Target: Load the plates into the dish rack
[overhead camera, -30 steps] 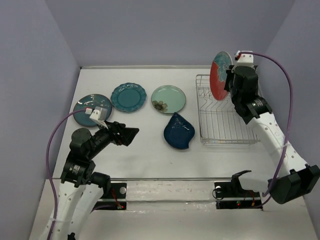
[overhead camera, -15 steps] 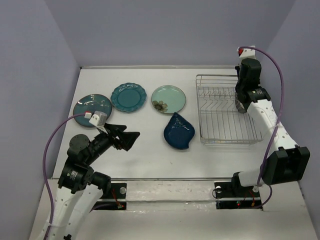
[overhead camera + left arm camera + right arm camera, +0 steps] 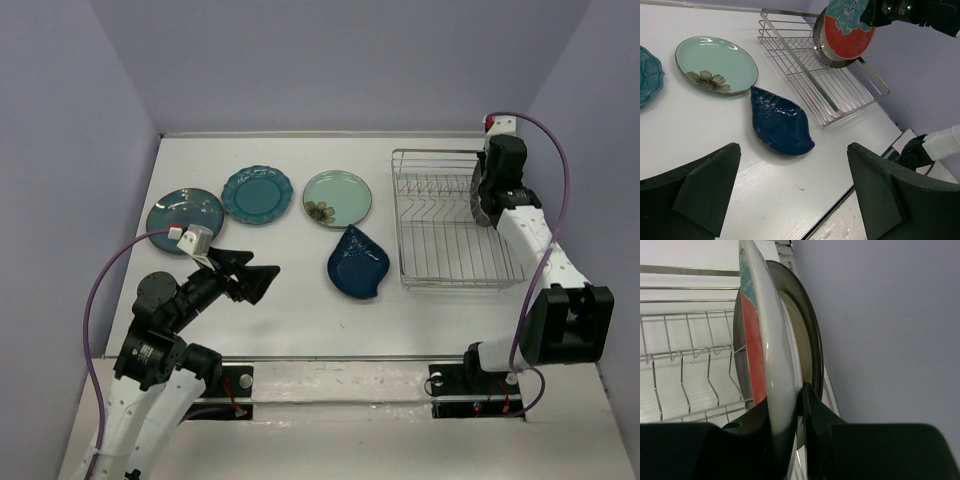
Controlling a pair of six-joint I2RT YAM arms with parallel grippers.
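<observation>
My right gripper [image 3: 786, 409] is nearly closed, its two dark fingers pinching the rim of the round red plate [image 3: 754, 347] with a teal floral patch. From the wrist I see that plate edge-on and upright: glossy red face to the left, teal at the top, a pale cream edge and back. Just behind it, toward the wall, stands a round grey-beige plate [image 3: 809, 340] with a dark rim, also upright; I cannot tell whether the two touch. Both are at the right end of the rectangular silver wire dish rack [image 3: 440, 235], whose rows of upright prongs run leftward from them. I cannot tell whether the red plate is seated between prongs.

My left gripper [image 3: 792, 155] hangs wide open above the white table [image 3: 300, 310], holding nothing. Four dishes lie flat on the table, left of the rack. A round dark teal plate [image 3: 185, 213] is farthest left, with a scalloped teal plate [image 3: 257, 193] beside it. Next comes a pale mint plate [image 3: 337, 198] with a brown flower painted near its edge. Nearer me, just beside the mint one, is a glossy dark blue leaf-shaped dish [image 3: 358, 262] with ribbed relief.
</observation>
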